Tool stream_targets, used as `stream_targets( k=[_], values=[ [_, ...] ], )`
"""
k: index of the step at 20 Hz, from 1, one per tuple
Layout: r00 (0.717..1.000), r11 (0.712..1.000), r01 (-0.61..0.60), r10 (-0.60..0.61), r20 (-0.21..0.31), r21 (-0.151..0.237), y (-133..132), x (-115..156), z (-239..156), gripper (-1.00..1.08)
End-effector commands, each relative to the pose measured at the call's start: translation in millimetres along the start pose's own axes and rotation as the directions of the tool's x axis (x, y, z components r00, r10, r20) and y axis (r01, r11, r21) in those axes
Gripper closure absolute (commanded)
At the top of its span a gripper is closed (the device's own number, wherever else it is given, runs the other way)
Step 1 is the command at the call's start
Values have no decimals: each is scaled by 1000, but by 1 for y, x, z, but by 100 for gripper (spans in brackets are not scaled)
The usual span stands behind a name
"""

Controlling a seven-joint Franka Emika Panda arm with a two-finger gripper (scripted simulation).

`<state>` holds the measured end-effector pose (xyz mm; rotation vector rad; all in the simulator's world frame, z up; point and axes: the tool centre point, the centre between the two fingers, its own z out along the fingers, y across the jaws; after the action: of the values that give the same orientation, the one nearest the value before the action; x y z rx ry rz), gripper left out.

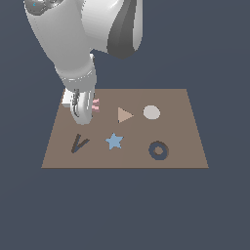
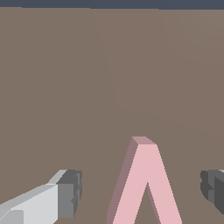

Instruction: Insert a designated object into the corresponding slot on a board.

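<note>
Flat brown rectangular board (image 1: 185,146) lies on a dark grey-blue worktop (image 1: 125,210). White robot arm (image 1: 73,39) reaches down over the board's corner at the exterior view's far left. Claw (image 1: 82,113) is down low at the board surface; in the wrist view the claw (image 2: 140,192) stands apart, one grey pad (image 2: 70,192) on each side of the small flat pale-pink V-shaped piece (image 2: 144,183), with clear board showing between pads and piece, so nothing is clamped. In the exterior view only a sliver of the pink piece (image 1: 95,104) shows past the claw, lying flat on the board. Dark V-shaped recess (image 1: 78,143) sits nearer the camera, near the pink piece but apart from it. Just beside it toward the exterior view's right is a blue star (image 1: 114,141), then a dark blue ring (image 1: 158,150). Behind these, a tan triangle (image 1: 124,115) and a pale round disc (image 1: 151,112).
</note>
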<state>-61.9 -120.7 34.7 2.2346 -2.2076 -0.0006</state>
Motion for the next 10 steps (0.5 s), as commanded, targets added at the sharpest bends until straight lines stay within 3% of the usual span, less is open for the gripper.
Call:
stream_targets(
  k=[1, 2, 3, 10],
  values=[
    [1000, 1000, -2, 2, 0, 0, 0, 0, 4, -92],
    [1000, 1000, -2, 2, 0, 0, 0, 0, 5, -92],
    [1000, 1000, -2, 2, 0, 0, 0, 0, 5, 108],
    [1000, 1000, -2, 2, 0, 0, 0, 0, 5, 108]
  ],
)
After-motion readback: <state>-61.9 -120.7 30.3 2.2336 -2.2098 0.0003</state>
